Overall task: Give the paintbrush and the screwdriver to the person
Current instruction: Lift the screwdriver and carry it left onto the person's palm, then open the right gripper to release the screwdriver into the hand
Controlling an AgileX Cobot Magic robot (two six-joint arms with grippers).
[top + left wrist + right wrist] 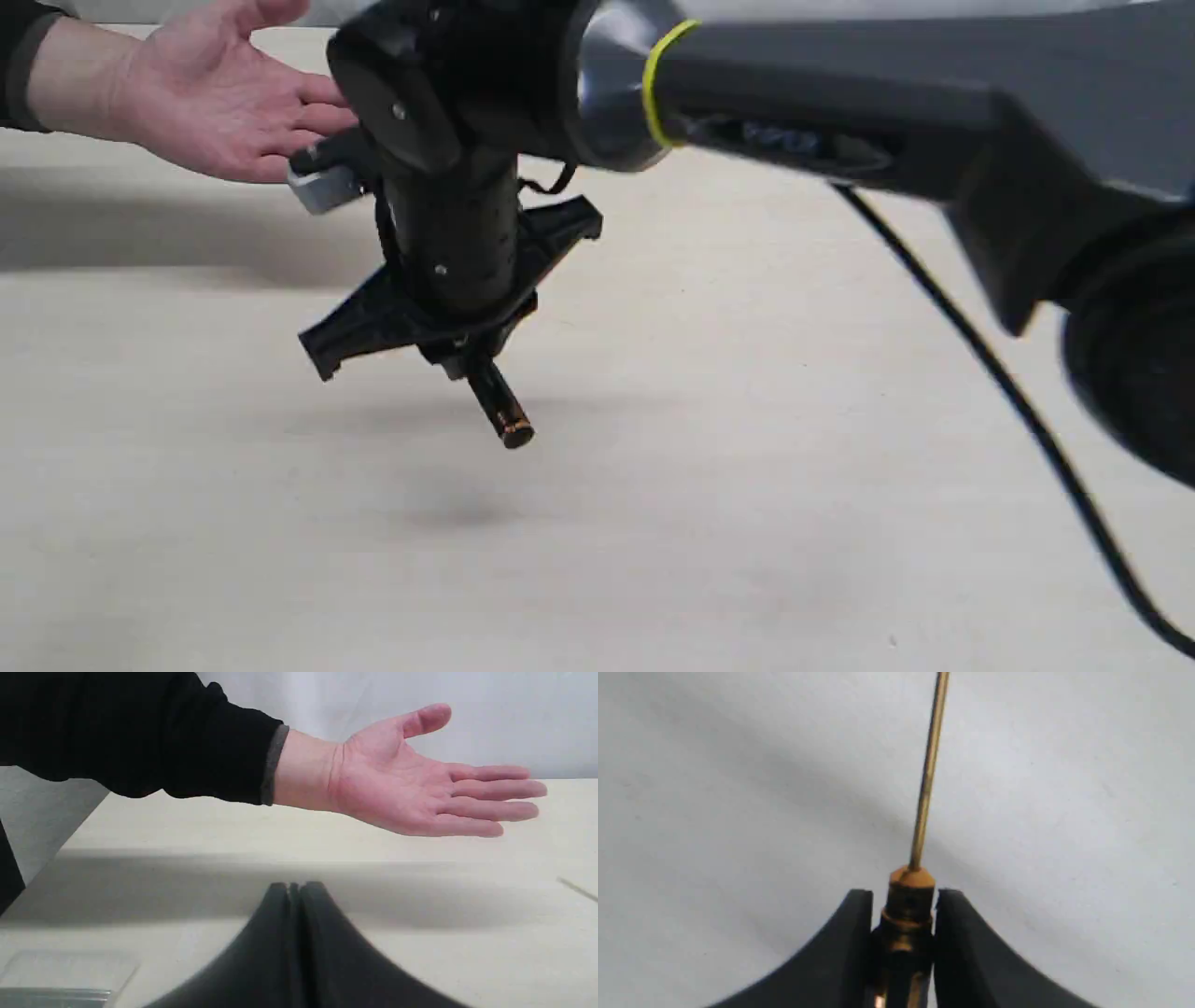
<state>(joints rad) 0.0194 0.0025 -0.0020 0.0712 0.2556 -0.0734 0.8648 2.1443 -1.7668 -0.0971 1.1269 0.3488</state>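
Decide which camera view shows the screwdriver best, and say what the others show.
The right wrist view: the screwdriver sits between the fingers, its collar and thin shaft clear. The exterior view shows only its black handle end. The left wrist view shows none of it.

Even, diffuse light; broad soft shadows on worktop [747, 523]. Exterior view: near arm [887, 103] blurred. Left tool [295, 886] base smeared.

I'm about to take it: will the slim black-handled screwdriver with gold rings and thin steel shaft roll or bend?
Likely light, since the screwdriver is slim. Its round handle, pinched by the right gripper, may roll on your flat palm. The straight shaft looks stiff.
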